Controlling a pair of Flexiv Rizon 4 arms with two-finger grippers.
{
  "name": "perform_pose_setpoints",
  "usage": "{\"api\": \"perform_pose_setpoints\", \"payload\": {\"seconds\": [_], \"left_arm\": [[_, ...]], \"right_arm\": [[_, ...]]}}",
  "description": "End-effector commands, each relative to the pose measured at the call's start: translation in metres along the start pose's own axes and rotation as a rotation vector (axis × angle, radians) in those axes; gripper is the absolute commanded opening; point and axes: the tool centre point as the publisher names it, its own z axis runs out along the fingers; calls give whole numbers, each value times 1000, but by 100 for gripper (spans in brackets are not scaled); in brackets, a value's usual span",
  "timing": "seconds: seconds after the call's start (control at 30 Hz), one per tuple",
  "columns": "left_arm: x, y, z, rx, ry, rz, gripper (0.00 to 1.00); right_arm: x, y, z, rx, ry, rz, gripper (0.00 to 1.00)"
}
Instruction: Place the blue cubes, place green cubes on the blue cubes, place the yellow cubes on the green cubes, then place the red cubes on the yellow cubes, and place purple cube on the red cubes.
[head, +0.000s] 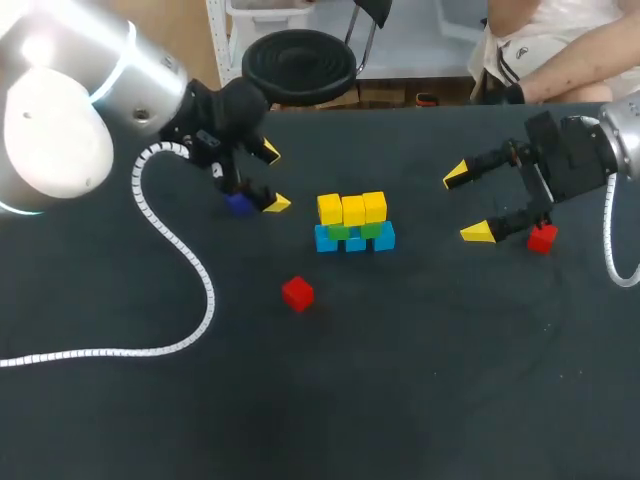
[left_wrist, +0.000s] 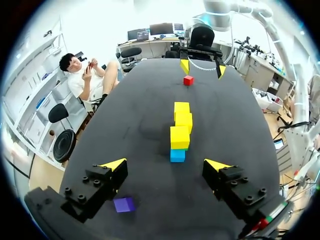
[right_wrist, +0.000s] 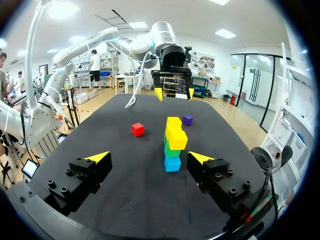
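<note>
Head view: the right gripper (head: 467, 204) spreads wide and empty. A small red cube (head: 542, 239) lies just beside one finger, behind the tips, on the side away from the blue-green-yellow cube stack (head: 354, 222).
Left wrist view: the left gripper (left_wrist: 165, 164), equally wide, hangs over a purple cube (left_wrist: 124, 204).
Right wrist view: that red cube is probably hidden underneath.

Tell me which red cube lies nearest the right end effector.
The red cube beside a finger of the right end effector. The other red cube lies alone near the middle, in front of the stack.
</note>
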Motion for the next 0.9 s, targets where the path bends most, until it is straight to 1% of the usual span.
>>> {"api": "perform_pose_setpoints", "payload": {"seconds": [0.03,0.3,0.43,0.47,0.5,0.6,0.73,0.9], "left_arm": [[-3,1,4,-5,13,-7,100],[-4,1,4,1,21,-12,100],[3,-3,-2,25,43,-2,100],[4,-4,-4,40,41,0,100],[6,-7,-8,71,19,7,100],[10,-12,-14,75,37,41,100],[11,-18,-23,88,35,54,100],[11,-27,-33,78,44,63,100]], "right_arm": [[0,0,0,1,0,-1,100],[0,0,0,1,0,-1,100],[0,0,0,1,0,-1,100],[0,0,0,1,0,-1,100],[0,0,0,1,0,-1,100],[0,0,0,1,0,-1,100],[0,0,0,1,0,-1,100],[0,0,0,1,0,-1,100]]}}
